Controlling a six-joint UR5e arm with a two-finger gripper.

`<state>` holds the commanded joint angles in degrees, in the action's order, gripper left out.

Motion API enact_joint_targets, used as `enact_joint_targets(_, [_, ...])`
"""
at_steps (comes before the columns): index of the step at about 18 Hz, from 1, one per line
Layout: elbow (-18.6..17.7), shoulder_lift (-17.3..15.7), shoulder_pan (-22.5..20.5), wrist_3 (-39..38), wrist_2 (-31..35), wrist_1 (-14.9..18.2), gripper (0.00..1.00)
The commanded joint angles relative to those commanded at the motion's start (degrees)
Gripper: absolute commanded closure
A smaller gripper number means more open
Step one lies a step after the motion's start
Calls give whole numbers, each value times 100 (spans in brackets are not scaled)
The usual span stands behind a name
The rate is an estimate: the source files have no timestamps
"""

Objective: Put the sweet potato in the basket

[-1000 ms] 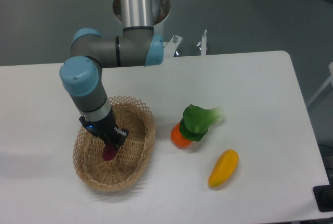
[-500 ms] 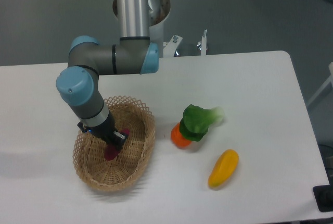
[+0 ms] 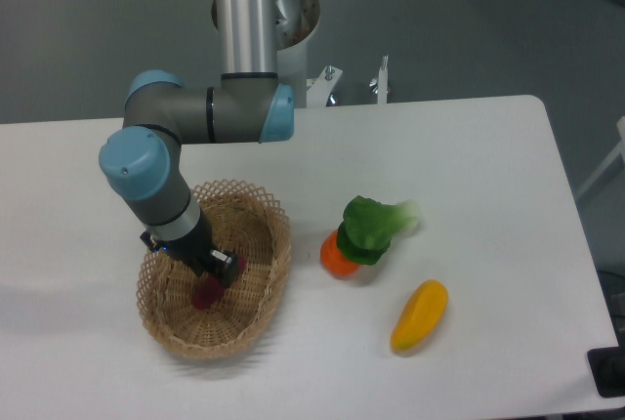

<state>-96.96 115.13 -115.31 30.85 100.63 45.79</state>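
The light tan wicker basket (image 3: pixel 264 213) stands at the front left of the white table. My gripper (image 3: pixel 219 268) reaches down inside it and has opened and let go of the magenta-purple sweet potato (image 3: pixel 204 294). The potato's lower end sits close to the basket floor. A small magenta tip shows on the other side of the fingers. I cannot tell whether the potato touches the floor. The fingers are mostly hidden by the wrist.
A round orange piece (image 3: pixel 337 257) with a green leafy toy (image 3: pixel 372 229) over it sits right of the basket. A yellow-orange mango-like piece (image 3: pixel 420 315) lies further front right. The arm's base column (image 3: pixel 246 10) rises at the table's back.
The gripper has sunk lower into the basket and let go of the sweet potato. The elbow has shifted slightly left. The other toys have not moved.
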Motion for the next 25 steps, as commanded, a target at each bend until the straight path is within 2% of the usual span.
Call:
enact_joint_targets(3, [352,35,-61,18,9,53,0])
enact_joint_targets(6, [651,0,-324,26,26,123,0])
enact_joint_targets(10, [740,-324,-886,710,18,219,0])
enact_joint_targets(15, [748,-772,-1686,1527,-341,930,0])
enact_joint_targets(20, [792,-1221,-2564,3010,-834,1756,0])
enact_joint_targets(25, [792,-1441,-3067,4165,-1046,2214,0])
